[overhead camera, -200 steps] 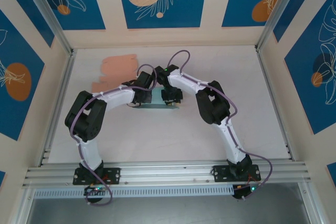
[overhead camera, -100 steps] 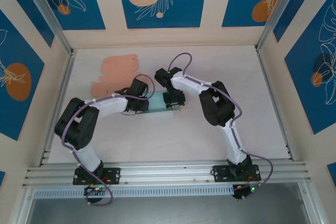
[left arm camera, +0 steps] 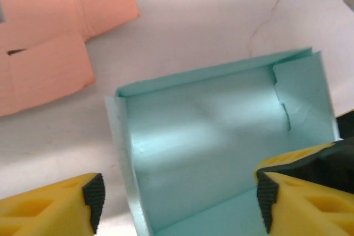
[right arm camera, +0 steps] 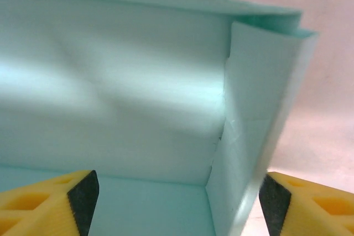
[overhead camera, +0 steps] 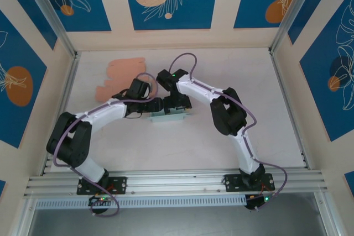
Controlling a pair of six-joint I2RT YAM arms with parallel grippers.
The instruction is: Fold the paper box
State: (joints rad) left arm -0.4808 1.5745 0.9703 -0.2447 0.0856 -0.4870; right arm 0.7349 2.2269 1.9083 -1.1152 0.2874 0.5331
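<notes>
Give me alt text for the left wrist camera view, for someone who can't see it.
A pale teal paper box with raised walls sits on a white table, seen past the open left pincer's yellow fingers. Flat salmon-pink cardboard lies beyond it, upper left.

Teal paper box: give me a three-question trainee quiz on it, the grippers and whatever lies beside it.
1. True or false: the teal paper box lies completely flat, with no walls raised.
2. In the top view, what lies on the table up and left of the box? A. an orange cardboard sheet B. a roll of tape C. a pair of scissors
3. Fill in: the jaws of the left gripper and the right gripper stand ____.
Key: 1 false; 2 A; 3 open.
</notes>
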